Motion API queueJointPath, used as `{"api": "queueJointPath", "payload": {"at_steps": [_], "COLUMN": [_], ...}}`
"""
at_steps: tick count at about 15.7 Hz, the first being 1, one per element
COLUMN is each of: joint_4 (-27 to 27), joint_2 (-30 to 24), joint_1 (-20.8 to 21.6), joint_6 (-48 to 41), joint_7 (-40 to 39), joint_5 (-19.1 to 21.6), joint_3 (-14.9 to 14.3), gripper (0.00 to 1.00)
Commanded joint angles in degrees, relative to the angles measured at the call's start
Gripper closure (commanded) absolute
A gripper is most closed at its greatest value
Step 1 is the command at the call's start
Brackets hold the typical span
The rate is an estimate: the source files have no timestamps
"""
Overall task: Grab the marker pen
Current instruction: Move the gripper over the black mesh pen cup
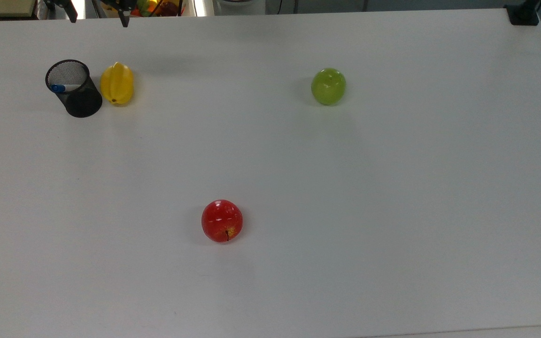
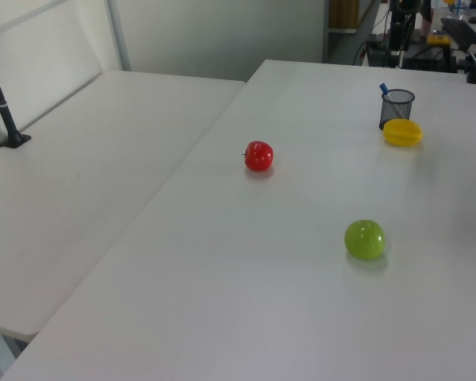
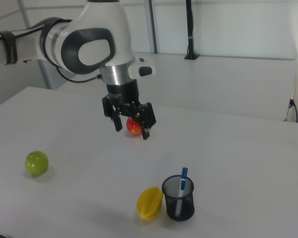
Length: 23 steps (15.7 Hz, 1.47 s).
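The marker pen [image 1: 59, 88] stands slanted inside a black mesh cup [image 1: 77, 95] at the top view's far left; its blue cap [image 3: 184, 172] sticks out above the cup's rim [image 3: 178, 184], and the white barrel runs down inside. My gripper [image 1: 96, 16] hangs open above the table's far edge, behind the cup and apart from it. In the right view the gripper [image 3: 131, 129] is well above the table with nothing between its black fingers [image 3: 146, 132]. In the left view the pen's blue tip [image 2: 384, 89] shows above the cup [image 2: 396, 109].
A yellow star fruit [image 1: 117, 83] lies right beside the cup. A green apple [image 1: 328, 86] sits at the top view's upper right of centre and a red apple [image 1: 222, 220] near the front. The white table [image 1: 392, 188] is bare between them.
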Motion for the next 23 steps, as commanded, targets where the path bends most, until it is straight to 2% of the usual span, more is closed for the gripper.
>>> {"api": "queueJointPath", "payload": {"at_steps": [1, 7, 15, 17, 23], "joint_4": [-2.5, -4.5, -4.6, -4.6, -4.6], "joint_2": [1.0, 3.3, 8.5, 10.1, 12.9], "joint_1": [0.0, -1.2, -3.5, -3.5, -4.5], "joint_6": [4.6, 10.5, 18.0, 20.3, 25.3], "joint_7": [-6.4, -9.6, -9.6, -9.6, -9.1], "joint_5": [0.0, -0.3, -0.4, -0.4, 0.0], "joint_3": [-3.0, -5.5, -5.6, -5.6, -5.6], "gripper": [0.0, 0.0, 0.0, 0.05, 0.07]}}
